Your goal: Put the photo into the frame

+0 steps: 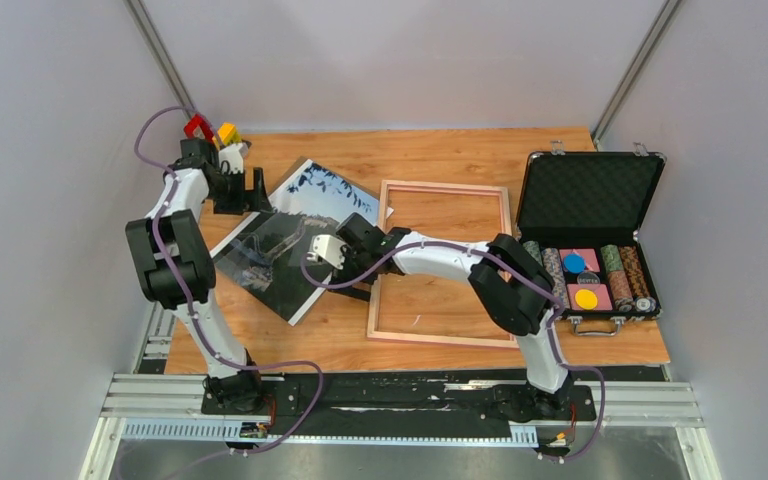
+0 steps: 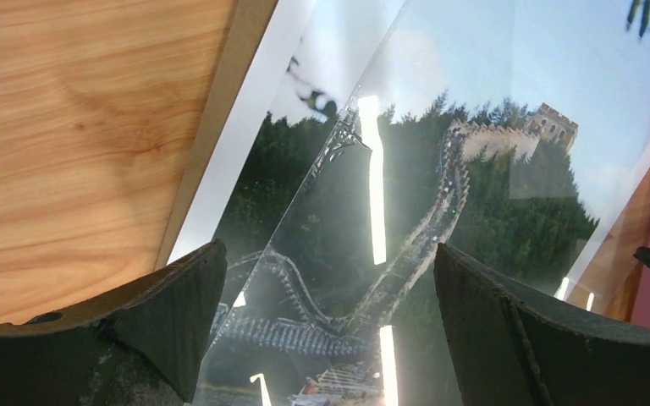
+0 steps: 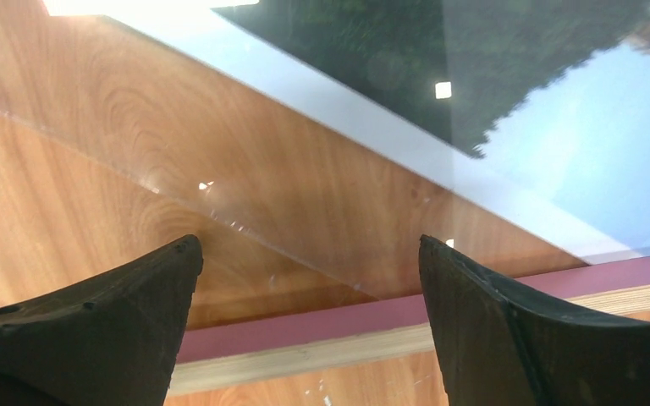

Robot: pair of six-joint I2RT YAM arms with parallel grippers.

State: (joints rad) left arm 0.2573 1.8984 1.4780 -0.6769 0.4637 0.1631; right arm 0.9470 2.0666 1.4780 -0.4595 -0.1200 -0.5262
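Left of the frame (image 1: 445,186), the photo (image 1: 305,200) lies on the table (image 1: 440,155).

The photo (image 1: 315,190) is showing dark green hills under a pale blue sky, with a grey wall winding through and a white border. The frame (image 1: 440,339) is showing a pink face and a light wood edge. The case (image 1: 590,195) is showing black dimpled foam and is holding striped chips (image 1: 625,275), with a blue disc (image 1: 573,263) and a yellow disc (image 1: 586,298) on pink squares. The table (image 1: 460,155) is showing orange-brown wood grain.
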